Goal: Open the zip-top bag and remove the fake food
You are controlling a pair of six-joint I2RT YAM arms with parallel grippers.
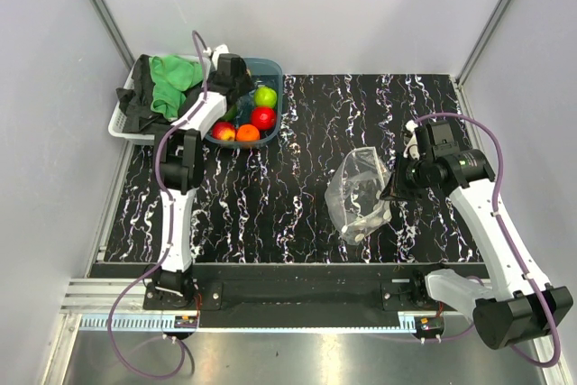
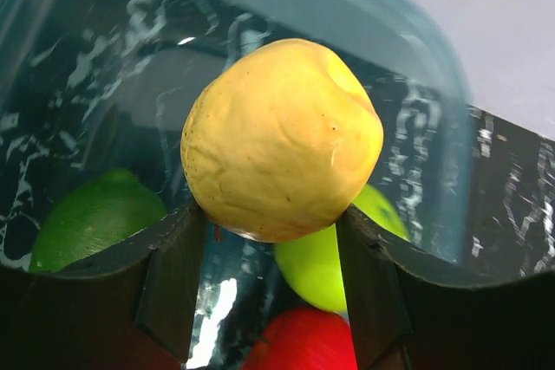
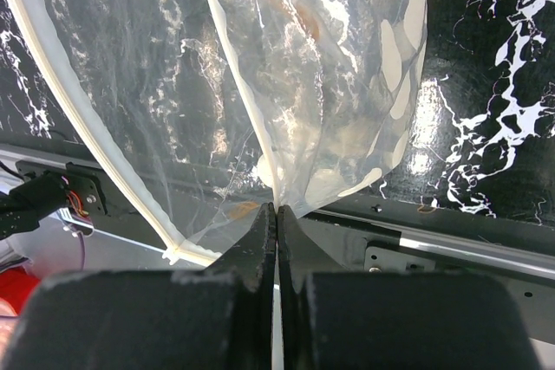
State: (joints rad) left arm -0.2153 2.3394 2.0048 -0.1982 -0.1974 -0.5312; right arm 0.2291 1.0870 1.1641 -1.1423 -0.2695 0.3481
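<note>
Yellow fake food (image 2: 282, 140) gripped in your left claw (image 2: 273, 236), directly above teal tub (image 2: 373, 15), far left | zip-top bag (image 1: 359, 191) slack over desk (image 1: 270, 196), right of centre, edge pinched in your clenched right claw (image 3: 276, 214) | drop lies straight down.

In the top view, my left gripper (image 2: 270, 223), filled by the yellow fruit (image 2: 282, 136), hangs over a crowded teal tub (image 1: 275, 69). The lime-green fruit (image 1: 265, 96), red fruit (image 1: 263, 117) and orange fruit (image 1: 247, 132) lie toward 5 o'clock. At 9 o'clock the white basket (image 1: 119, 123) of cloths (image 1: 171, 83) blocks me. Toward 4 o'clock the marbled table (image 1: 270, 205) lies bare up to the zip-top bag (image 1: 359, 191) pinched in my right gripper (image 3: 277, 210).
</note>
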